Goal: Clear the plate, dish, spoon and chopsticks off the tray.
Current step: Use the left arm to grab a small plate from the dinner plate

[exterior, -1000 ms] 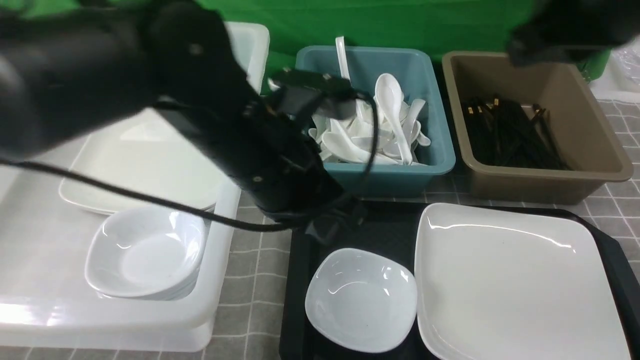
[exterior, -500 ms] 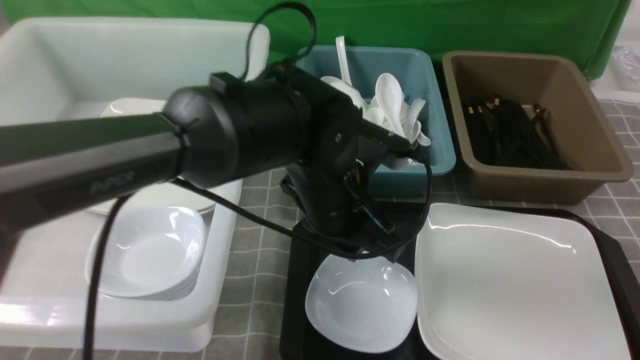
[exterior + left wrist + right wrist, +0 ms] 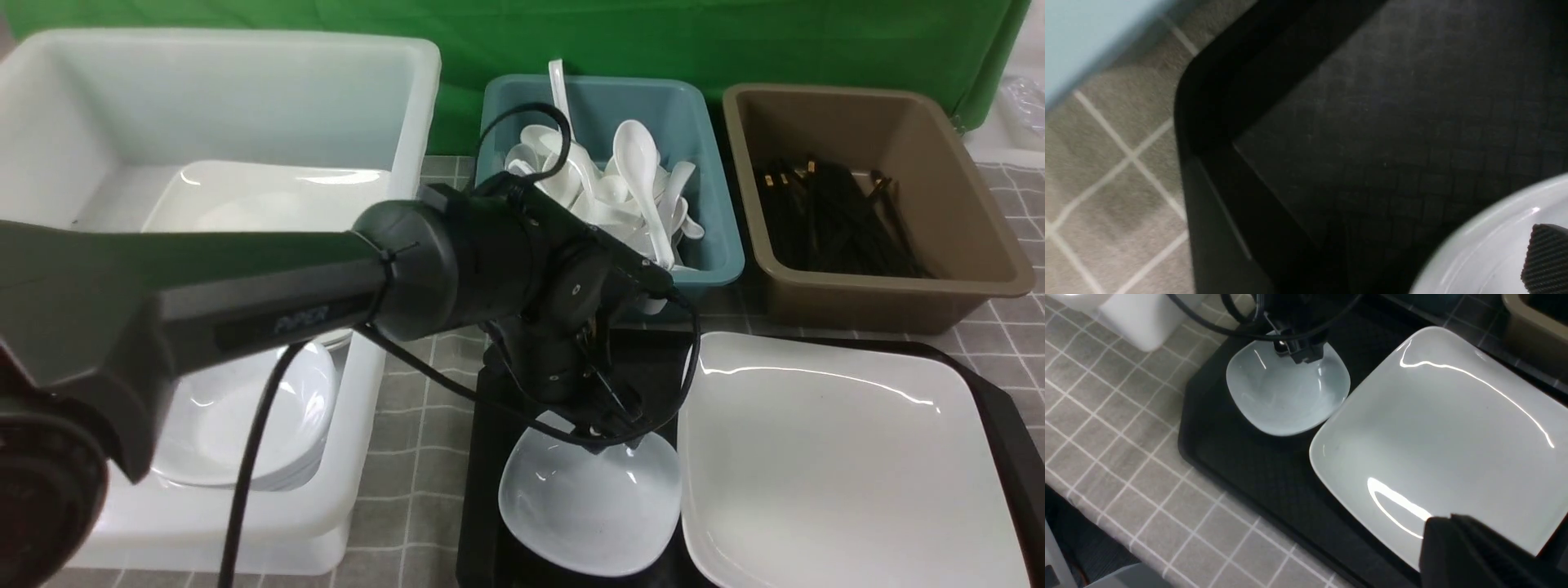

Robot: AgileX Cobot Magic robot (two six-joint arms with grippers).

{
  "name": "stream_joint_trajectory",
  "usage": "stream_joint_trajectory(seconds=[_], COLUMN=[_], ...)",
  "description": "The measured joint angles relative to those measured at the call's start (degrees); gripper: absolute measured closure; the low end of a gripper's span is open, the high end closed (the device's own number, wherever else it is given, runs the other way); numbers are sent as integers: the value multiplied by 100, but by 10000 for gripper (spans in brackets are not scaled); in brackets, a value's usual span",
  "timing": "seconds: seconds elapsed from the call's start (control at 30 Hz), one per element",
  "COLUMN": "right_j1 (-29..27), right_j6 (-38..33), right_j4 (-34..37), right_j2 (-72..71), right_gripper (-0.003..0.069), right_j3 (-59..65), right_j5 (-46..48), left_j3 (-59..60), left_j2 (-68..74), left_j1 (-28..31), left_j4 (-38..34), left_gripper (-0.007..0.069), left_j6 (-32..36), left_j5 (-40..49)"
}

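Dish (image 3: 589,502) on tray (image 3: 486,457): left end effector (image 3: 608,429) jaws spread over far rim, one pad (image 3: 1545,257) inside; lower squarely, straddle rim before closing. Right end effector (image 3: 1447,528) closed, holding nothing.

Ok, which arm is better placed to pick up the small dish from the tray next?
Left. The left fingers stand open at the dish's far rim, one pad over its hollow. The right fingers are shut, over by the plate, away from the dish.
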Motion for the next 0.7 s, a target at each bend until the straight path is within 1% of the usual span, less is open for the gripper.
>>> stream_joint_trajectory(seconds=[0.33, 0.4, 0.43, 0.47, 0.53, 0.63, 0.7], right_j1=[0, 0, 0, 0, 0, 0, 0], right_j6=[0, 0, 0, 0, -19, -19, -24], right_j4=[11, 11, 11, 11, 13, 17, 17], right_j2=[0, 0, 0, 0, 0, 0, 0], right_gripper=[640, 640, 640, 640, 640, 640, 640], right_j3=[0, 0, 0, 0, 0, 0, 0], right_j5=[-40, -54, -60, -60, -106, -195, -248], left_j3=[-6, -17, -35, -35, -61, -61, -61], left_j2=[183, 203, 208, 208, 221, 166, 94], left_j1=[0, 0, 0, 0, 0, 17, 17], left_j4=[-390, -420, -446, -446, -472, -508, -525], left_gripper=[65, 78, 100, 100, 211, 370, 394], left_j6=[-34, -54, -92, -92, -270, -330, -395], left_j5=[94, 123, 154, 154, 364, 762, 858])
